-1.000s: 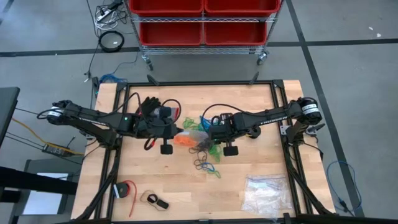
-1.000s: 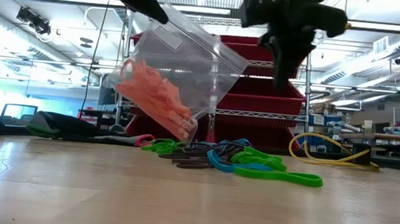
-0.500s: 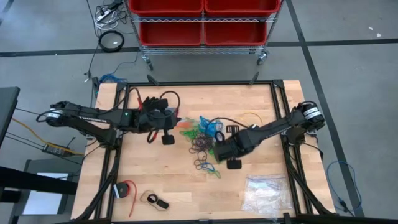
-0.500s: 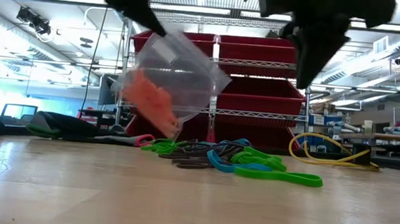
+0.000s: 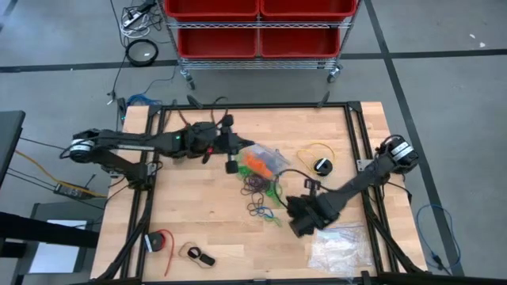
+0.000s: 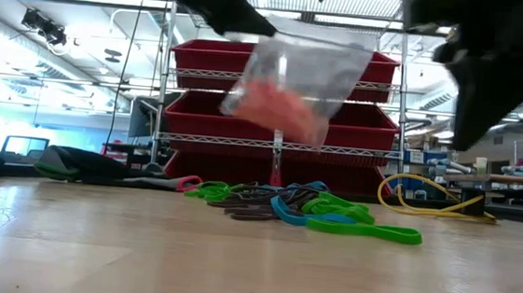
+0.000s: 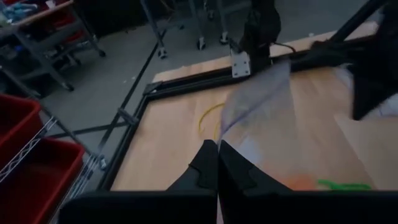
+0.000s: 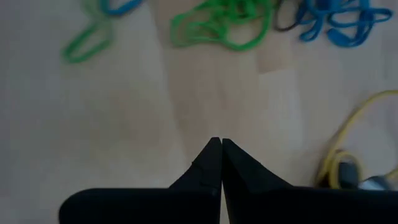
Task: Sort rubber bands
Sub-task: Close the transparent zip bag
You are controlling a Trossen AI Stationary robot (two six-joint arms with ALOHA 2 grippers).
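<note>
A clear plastic bag with orange rubber bands inside hangs in the air over the table's middle. My left gripper is shut on it and reaches in from the table's left. Loose green, blue and dark rubber bands lie in a pile on the wood below and nearer; the low view shows the pile under the bag. My right gripper is shut and holds nothing. It points down over bare wood, nearer than the pile; its wrist view shows green bands and blue bands ahead. My left gripper pinches the clear bag's edge between its two shut fingers, coming almost level from the table's left. The bag spreads out beyond the fingertips, lifted clear of the table, with the orange bands gathered in its lower part.
A stack of clear bags lies at the near right corner, close to my right gripper. A yellow cable and a black round part lie right of the pile. Red and black items lie near left. Red bins stand beyond the table.
My left gripper has swung toward the table's right and far side, carrying the bag higher and rightward; the bag now hangs well above the pile. My right gripper has drawn away from the bag toward the near edge and sunk, rolling as it went. Both stayed shut.
</note>
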